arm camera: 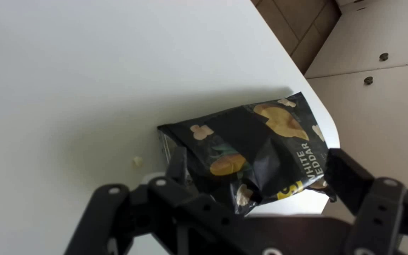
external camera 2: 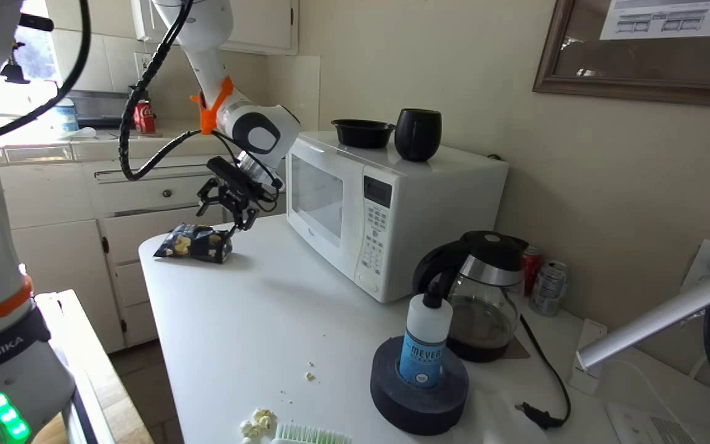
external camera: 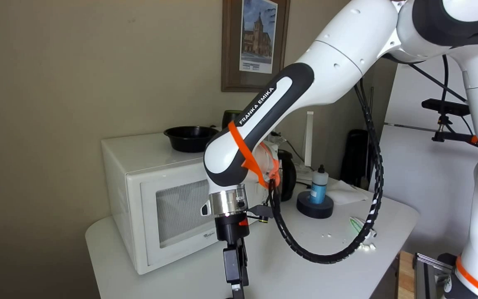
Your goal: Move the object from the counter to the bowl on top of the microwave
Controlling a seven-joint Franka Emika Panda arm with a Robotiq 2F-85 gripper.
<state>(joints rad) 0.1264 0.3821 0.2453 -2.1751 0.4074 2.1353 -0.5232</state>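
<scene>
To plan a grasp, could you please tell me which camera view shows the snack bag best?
The wrist view: the snack bag appears largest, its lettering partly readable, though the gripper hides part. An exterior view shows the bag smaller, lying on the counter. An exterior view with a framed tower picture does not show it.

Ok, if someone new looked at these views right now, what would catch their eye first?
Probably the big white arm with its orange strap, slanting down across an exterior view from the upper right. Next, the dark snack bag near the rounded end of the counter, framed by the open hand in the wrist view. Then the boxy white microwave, with a black bowl and a black mug on top.
</scene>
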